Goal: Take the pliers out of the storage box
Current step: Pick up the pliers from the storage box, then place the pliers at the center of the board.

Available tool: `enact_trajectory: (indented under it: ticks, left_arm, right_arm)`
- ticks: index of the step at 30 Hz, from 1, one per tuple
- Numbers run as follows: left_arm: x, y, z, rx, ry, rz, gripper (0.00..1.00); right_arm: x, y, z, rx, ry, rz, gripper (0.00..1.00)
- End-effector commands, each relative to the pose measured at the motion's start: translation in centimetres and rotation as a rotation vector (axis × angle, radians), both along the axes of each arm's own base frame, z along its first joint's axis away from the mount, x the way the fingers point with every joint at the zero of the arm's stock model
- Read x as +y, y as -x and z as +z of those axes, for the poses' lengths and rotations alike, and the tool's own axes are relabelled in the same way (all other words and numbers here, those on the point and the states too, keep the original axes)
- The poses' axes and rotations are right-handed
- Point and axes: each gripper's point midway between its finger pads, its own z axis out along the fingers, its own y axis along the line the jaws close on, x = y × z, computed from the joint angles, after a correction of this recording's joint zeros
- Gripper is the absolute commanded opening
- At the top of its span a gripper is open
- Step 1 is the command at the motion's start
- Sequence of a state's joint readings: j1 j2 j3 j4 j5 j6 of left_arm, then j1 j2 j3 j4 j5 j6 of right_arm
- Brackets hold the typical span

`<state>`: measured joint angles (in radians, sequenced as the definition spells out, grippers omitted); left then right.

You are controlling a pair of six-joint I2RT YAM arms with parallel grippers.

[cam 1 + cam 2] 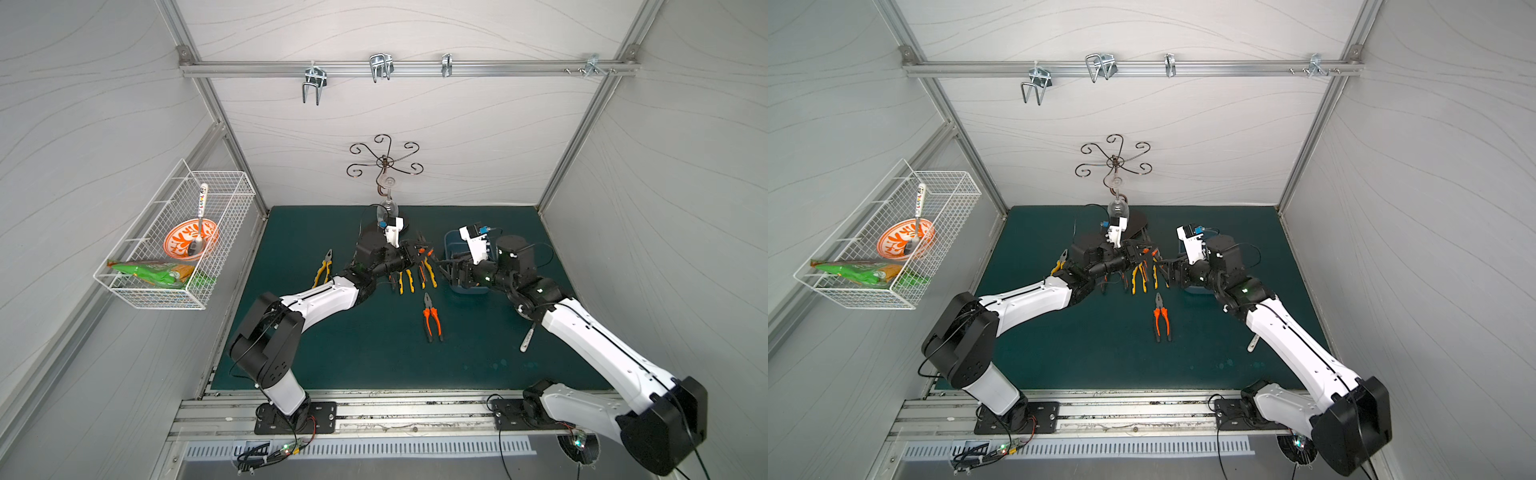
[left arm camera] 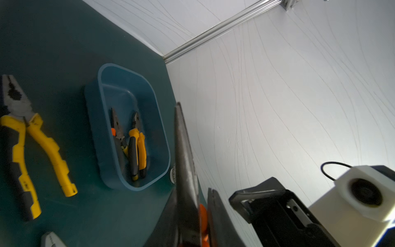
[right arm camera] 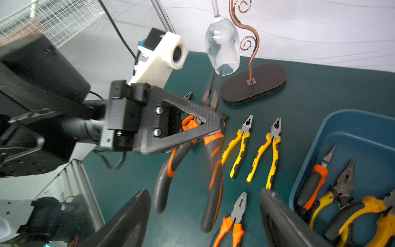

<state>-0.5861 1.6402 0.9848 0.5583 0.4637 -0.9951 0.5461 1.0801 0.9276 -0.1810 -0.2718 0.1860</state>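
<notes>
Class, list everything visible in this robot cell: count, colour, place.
storage box: one, blue, mat's right-arm side
boxed pliers: at least two, inside storage box
loose pliers: at least four, yellow-black or orange-black, on green mat
wire basket: one, white, side wall; holds orange bowl, spoon, green packet
glass stand: one, copper, mat's back; one glass hanging
hooks: four, metal, rail
left gripper: shut on orange long-nose pliers
right gripper: open, beside box

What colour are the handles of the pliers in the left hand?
Orange and black pliers; best in right wrist view.
</notes>
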Motion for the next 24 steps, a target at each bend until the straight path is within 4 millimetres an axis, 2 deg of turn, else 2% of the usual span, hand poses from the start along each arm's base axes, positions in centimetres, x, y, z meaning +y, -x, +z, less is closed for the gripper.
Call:
enact_trajectory:
  ticks: [1,3,8,16,20,24]
  left_arm:
    - [0.4,1.4,1.5,-0.065,0.004,-0.04,0.0]
    - [0.9,2.2,0.0,-0.034,-0.02,-0.045,0.0]
    - [1.8,4.2,-3.7,0.026,-0.067,-0.072,0.0]
    - [2.8,7.3,-10.0,0.093,-0.169,-0.125,0.0]
    - [2.2,8.0,-12.3,0.11,-0.194,-0.148,0.0]
    - [1.6,8.0,-14.4,0.162,-0.173,-0.149,0.0]
  right_arm:
    - [-0.3,2.3,-1.6,0.012,0.066,0.055,0.92]
    - [-0.2,3.5,-2.3,-0.004,0.108,0.084,0.98]
    - [0.4,6.4,-4.1,-0.051,0.218,0.132,0.99]
    - [1.2,10.8,-7.5,-0.014,0.325,0.211,0.99]
    - [1.6,11.9,-8.9,0.007,0.359,0.236,0.99]
    - [1.9,12.2,-9.3,0.021,0.361,0.238,0.99]
